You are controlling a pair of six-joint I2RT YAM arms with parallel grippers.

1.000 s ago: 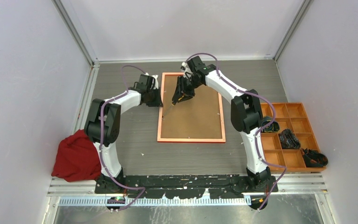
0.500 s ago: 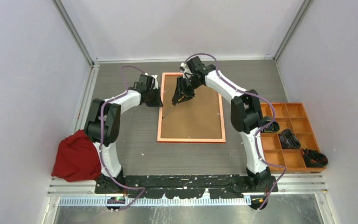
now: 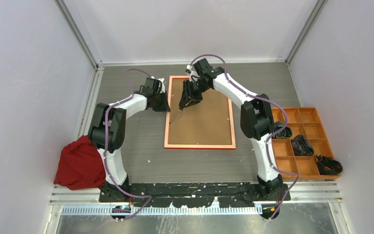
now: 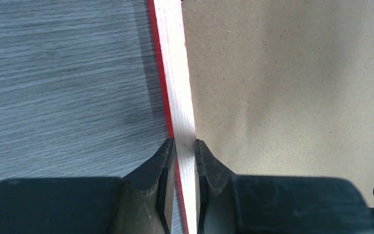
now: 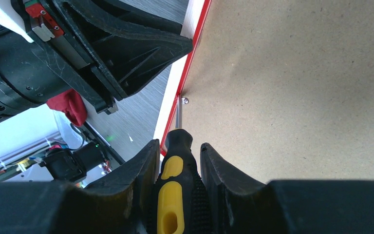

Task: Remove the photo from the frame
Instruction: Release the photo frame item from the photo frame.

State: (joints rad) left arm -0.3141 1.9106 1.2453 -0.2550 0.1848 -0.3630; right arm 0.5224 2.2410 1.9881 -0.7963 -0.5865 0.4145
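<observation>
The frame (image 3: 199,146) lies face down on the table, its brown backing board (image 3: 207,122) facing up. The photo is hidden under the board. My left gripper (image 3: 167,104) is shut on the frame's left rail (image 4: 175,73), one finger outside it and one on the board side (image 4: 185,141). My right gripper (image 3: 189,100) is shut on a screwdriver (image 5: 175,170) with a black and yellow handle. The screwdriver's thin shaft points down at a small metal fastener (image 5: 185,101) at the board's left edge, just beside the left gripper.
A red cloth (image 3: 80,163) sits bunched at the near left by the left arm's base. An orange compartment tray (image 3: 299,108) with dark items stands at the right. Grey walls close in the table on three sides.
The right arm's wrist has edged slightly to the left. Frame, screwdriver tip and left gripper stay where they were.
</observation>
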